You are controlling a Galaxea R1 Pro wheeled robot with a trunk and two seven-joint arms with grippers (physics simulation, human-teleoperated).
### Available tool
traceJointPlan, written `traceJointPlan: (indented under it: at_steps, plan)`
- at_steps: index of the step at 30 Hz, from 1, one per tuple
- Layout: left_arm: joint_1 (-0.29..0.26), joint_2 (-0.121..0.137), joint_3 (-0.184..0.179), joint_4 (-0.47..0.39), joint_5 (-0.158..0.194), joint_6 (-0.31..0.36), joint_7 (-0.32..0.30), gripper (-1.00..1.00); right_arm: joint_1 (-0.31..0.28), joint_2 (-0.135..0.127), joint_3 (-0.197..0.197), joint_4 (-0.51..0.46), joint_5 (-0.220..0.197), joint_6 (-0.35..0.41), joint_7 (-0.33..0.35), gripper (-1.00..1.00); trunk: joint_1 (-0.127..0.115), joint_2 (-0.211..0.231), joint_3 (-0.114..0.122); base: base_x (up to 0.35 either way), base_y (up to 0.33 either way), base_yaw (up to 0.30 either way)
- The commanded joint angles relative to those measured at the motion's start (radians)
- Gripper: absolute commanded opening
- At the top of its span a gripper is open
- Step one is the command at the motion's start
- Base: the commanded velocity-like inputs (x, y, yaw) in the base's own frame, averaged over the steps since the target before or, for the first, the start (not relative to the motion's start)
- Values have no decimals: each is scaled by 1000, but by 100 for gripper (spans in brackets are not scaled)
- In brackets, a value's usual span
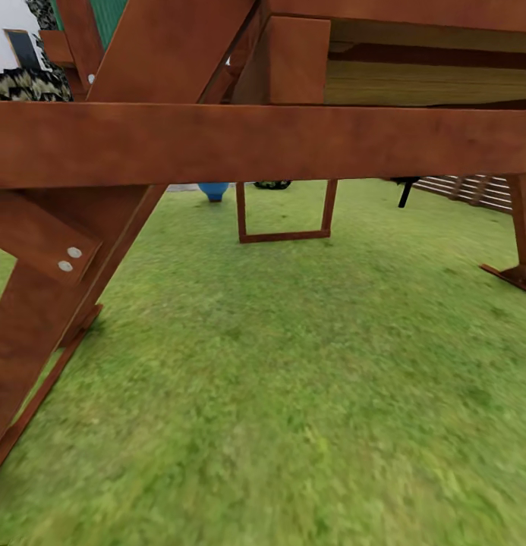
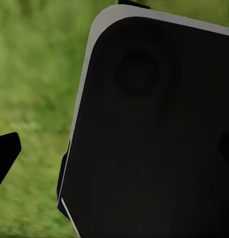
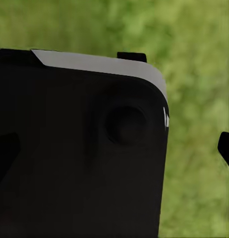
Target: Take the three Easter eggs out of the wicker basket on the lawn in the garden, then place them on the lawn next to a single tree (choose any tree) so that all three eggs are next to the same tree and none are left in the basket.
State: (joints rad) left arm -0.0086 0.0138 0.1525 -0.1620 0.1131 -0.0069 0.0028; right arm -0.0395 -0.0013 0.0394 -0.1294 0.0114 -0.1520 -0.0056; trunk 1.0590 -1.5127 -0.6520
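A: We're looking under a big reddish-brown wooden frame (image 1: 263, 144). One wide, smooth horizontal beam runs right across the head view, and a slanted brace (image 1: 58, 303) drops to the grass at the left, with two round pale bolt heads (image 1: 69, 259) on a short cross-piece.

B: Above the beam we see a square block and some paler yellowish planking (image 1: 422, 82), cut off by the top edge. What it all belongs to we can't tell.

A: The lawn (image 1: 293, 394) is short, mottled green, blurry close to us. Farther back a thin U-shaped wooden support (image 1: 285, 216) stands on it, and another foot (image 1: 513, 274) touches the grass at the right edge.

B: Behind that, a blue rounded thing (image 1: 213, 189) pokes out just under the beam, its top half hidden. There's a dark post (image 1: 404, 193) and a slatted brown fence (image 1: 475, 189) to the right, and a bit of white wall (image 1: 8, 30) at top left with dark flecked leaves (image 1: 23, 85) below it.

A: From the wrists, we get a large matte black panel with a pale grey rounded rim (image 2: 154, 134) (image 3: 80, 148) over blurred grass. Each has a faint round dimple.

B: A black tip (image 2: 5, 153) juts in at the edge of the left wrist view, another (image 3: 226, 148) in the right. Whether either gripper is open or closed, we can't tell.
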Motion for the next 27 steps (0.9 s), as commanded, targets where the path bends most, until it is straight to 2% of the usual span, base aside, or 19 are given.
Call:
traceJointPlan:
  at_steps: [1, 5, 11, 16, 27]
  plan:
    - [-1, 0, -1, 0, 12, -1, 0, 100, 0, -1, 4, 0, 1, -3, -1, 100, 1, 0, -1, 328, 0, 156]
    - [-1, -1, 2, -11, 18, -1, -6, 100, 0, -4, 2, -5, 1, -3, -1, 100, 1, 0, -1, 246, 0, 64]
    - [-1, -7, 6, -16, 22, 2, -7, 100, 0, -5, 2, -8, 1, -3, -1, 100, 1, 0, -1, 29, 0, 6]
    - [-1, -15, 8, -16, 22, 2, -7, 100, 0, -4, 2, -8, 1, -3, 0, 100, 20, -35, -17, 1, 0, 0]
    - [-1, -13, 6, -20, 22, 1, -7, 100, 0, -5, -1, -17, 0, -3, 2, 100, 62, -112, -51, 0, 0, 0]
